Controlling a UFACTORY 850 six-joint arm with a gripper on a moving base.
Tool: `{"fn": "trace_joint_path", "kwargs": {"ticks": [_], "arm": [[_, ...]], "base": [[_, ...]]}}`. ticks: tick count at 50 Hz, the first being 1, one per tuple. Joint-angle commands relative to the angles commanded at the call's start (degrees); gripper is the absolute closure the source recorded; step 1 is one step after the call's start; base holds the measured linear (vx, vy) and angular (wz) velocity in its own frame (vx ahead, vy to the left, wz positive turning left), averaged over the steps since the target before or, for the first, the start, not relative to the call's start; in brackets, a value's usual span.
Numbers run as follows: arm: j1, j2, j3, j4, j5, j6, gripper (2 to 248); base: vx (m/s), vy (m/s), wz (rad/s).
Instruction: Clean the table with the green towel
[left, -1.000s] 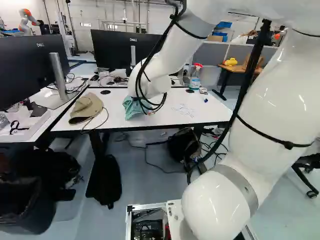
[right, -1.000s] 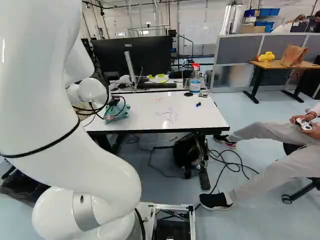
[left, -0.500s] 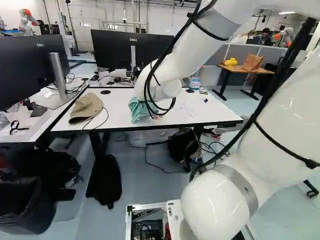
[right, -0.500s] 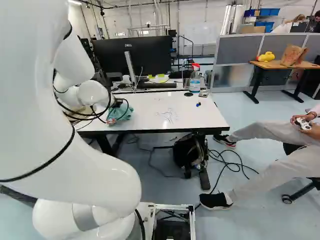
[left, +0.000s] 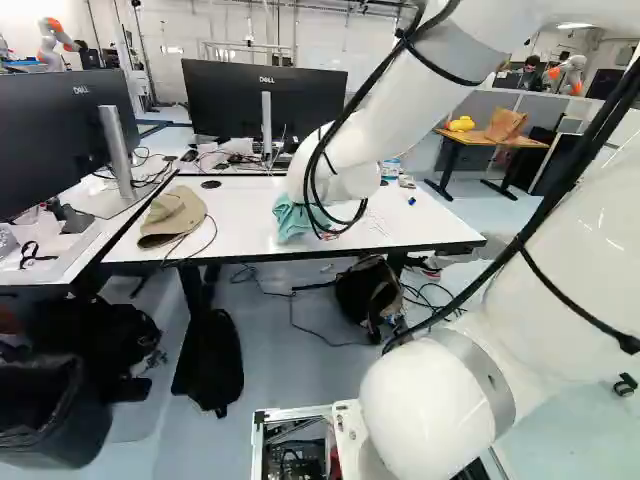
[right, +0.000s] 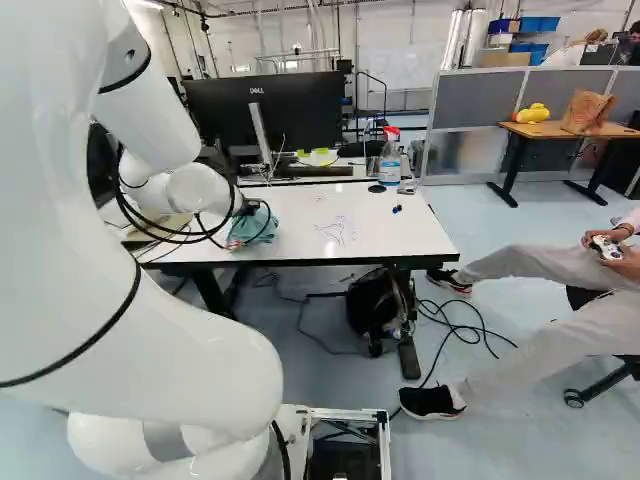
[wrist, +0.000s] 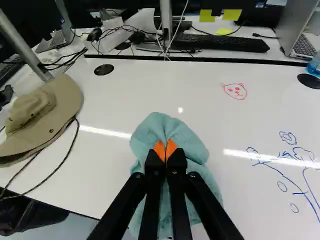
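My gripper (right: 250, 207) shows only as a small dark part beside the wrist in the right base view. The green towel (right: 256, 229) is bunched below it, over the white table (right: 390, 225). In the wrist view the gripper (wrist: 165, 150) is shut on a pinched fold of the towel (wrist: 172, 125), orange tips together, the cloth spreading around and beneath the fingers. Whether its underside presses on the tabletop is hard to tell. Ahead and to one side of the towel is a small red face drawing (wrist: 234, 91); blue line drawings (wrist: 290, 180) lie beside it, apart from the cloth.
A tan hat (left: 173, 215) with a cord lies on the table's left part in the left base view. A spray bottle (right: 390, 160) stands at the far edge, near a blue marker cap (right: 397, 209). Monitors (left: 235, 110) rise behind. Another robot (left: 53, 42) stands far back.
The arm has moved rightward and slightly nearer over the table, and the towel has travelled along in the gripper. The base, hat and bottle have stayed where they were.
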Motion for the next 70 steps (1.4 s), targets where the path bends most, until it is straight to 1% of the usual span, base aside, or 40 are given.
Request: {"fn": "trace_joint_path", "kwargs": {"ticks": [28,70], "arm": [[-5.9,1.7,1.5,0.0,0.0,0.0,227],[-15.1,1.0,0.9,0.0,0.0,0.0,227]], "base": [[0.000,0.000,0.000],[0.000,0.000,0.000]]}}
